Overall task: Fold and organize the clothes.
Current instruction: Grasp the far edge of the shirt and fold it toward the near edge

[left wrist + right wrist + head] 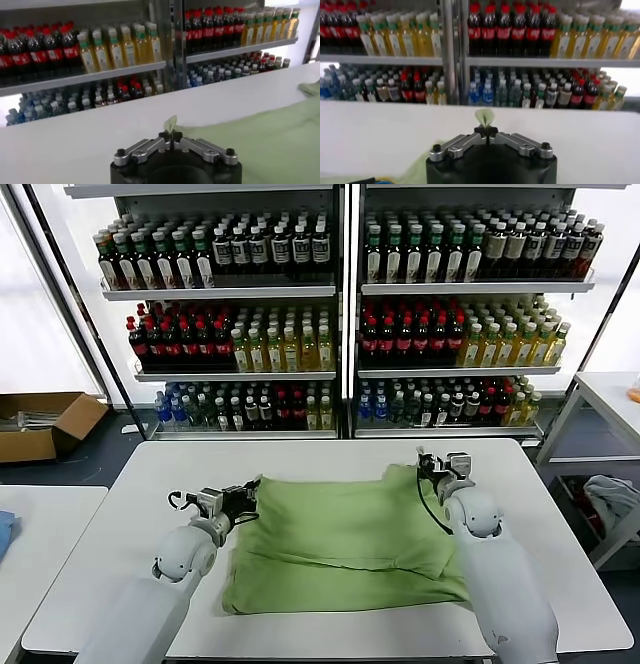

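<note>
shirt (345, 539) corners pinched in left hand (243, 502) and right hand (432, 468), seemingly far edge.

White table (120, 514) in front, second white table (40, 534) just beside it on the left with a bit of blue cloth (5, 534) at its edge. Open cardboard box (45, 424) on the floor, far left. Behind, two shelving units (345, 284) side by side, each with three rows of bottles (215, 249): dark ones on top, red-capped dark and yellow ones mid row, mixed clear, blue and dark at the bottom. White rack (600, 409) on the right, grey-blue cloth bundle (610, 499) on its lower level
</note>
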Available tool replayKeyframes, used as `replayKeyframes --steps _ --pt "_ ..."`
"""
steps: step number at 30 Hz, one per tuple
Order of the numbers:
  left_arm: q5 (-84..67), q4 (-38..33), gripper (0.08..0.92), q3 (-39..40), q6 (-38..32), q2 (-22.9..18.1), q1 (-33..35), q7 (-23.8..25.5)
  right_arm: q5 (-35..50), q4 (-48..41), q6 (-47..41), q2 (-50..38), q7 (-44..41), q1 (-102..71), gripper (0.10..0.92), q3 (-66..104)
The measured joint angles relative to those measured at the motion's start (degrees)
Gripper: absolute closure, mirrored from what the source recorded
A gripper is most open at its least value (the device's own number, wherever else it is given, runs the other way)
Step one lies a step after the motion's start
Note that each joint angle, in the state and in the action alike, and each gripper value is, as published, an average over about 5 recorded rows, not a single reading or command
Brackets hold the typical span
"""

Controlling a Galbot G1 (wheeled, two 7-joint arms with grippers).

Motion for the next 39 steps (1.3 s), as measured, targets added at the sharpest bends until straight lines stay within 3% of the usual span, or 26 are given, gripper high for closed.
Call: replayKeyframes --steps 22,39 --pt "6.4 -14.7 0.913 -6.0 -2.9 -0.2 16.4 1.6 -0.4 23.0 -0.2 0.7 6.4 -22.9 0.918 8.5" --pt "11.6 -20.5 0.913 -8.4 -4.3 -1.8 27.9 2.3 -2.2 29.0 -0.2 1.7 8.6 -34.2 0.918 9.6"
